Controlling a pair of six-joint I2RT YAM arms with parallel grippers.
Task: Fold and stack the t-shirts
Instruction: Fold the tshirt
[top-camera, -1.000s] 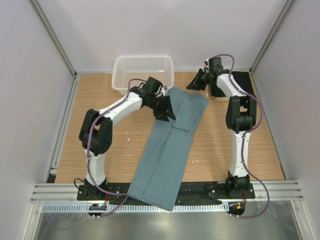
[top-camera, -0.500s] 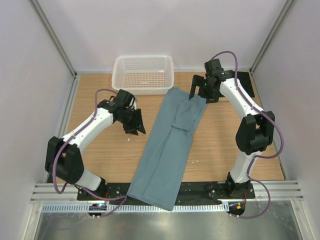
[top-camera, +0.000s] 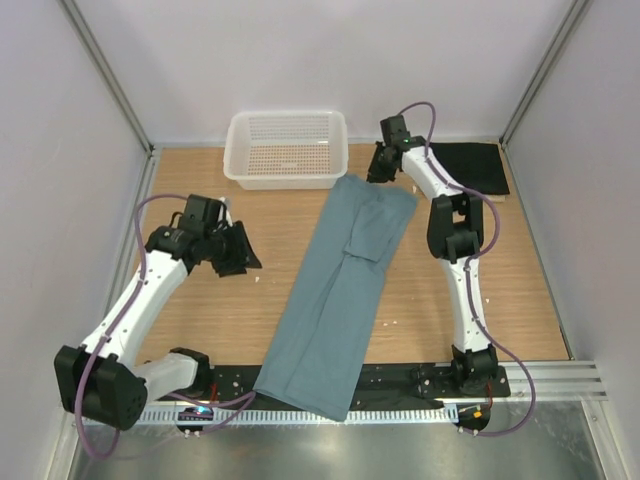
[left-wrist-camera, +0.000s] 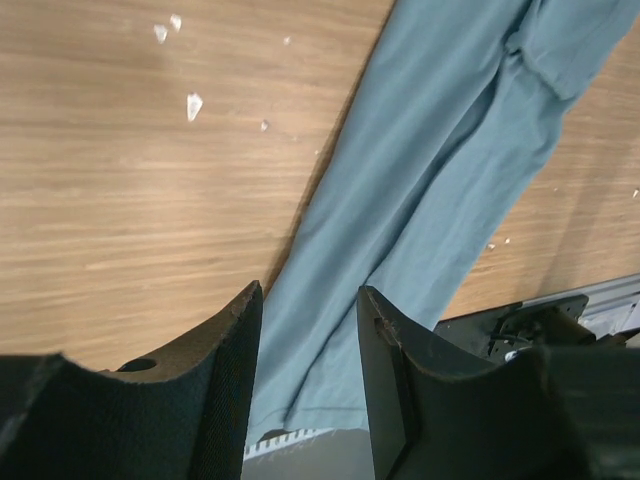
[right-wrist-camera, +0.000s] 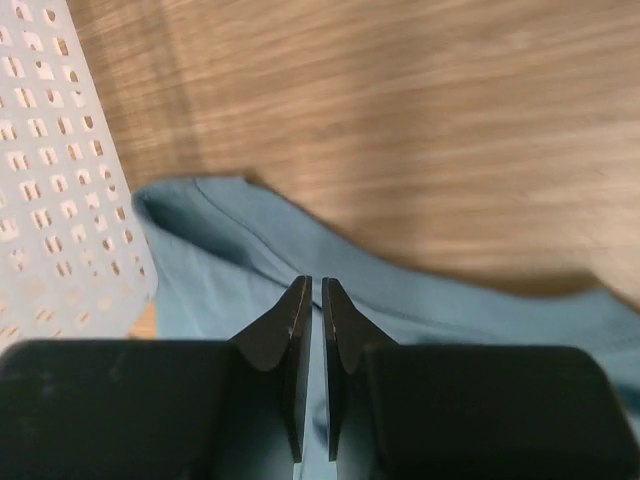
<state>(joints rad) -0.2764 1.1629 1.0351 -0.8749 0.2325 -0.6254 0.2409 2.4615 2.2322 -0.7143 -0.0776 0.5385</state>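
Observation:
The dusty teal-blue t-shirt (top-camera: 335, 290) lies folded lengthwise as a long strip, running from beside the basket down over the table's near edge. A folded black t-shirt (top-camera: 468, 167) rests at the back right corner. My left gripper (top-camera: 243, 252) hangs open over bare wood left of the strip; its wrist view shows the teal shirt (left-wrist-camera: 440, 150) beyond its empty jaws (left-wrist-camera: 310, 292). My right gripper (top-camera: 375, 172) sits at the strip's far end. In its wrist view the jaws (right-wrist-camera: 312, 282) stand almost together over the teal cloth (right-wrist-camera: 230, 250), with no cloth visibly pinched.
A white mesh basket (top-camera: 287, 150) stands at the back, its corner (right-wrist-camera: 50, 170) close to the left of the right gripper. Small white crumbs (left-wrist-camera: 193, 104) dot the wood. Grey walls enclose the table on three sides.
My left arm drew back leftward, off the teal shirt. My right gripper moved down at the teal strip's far end, and its jaws came nearly together.

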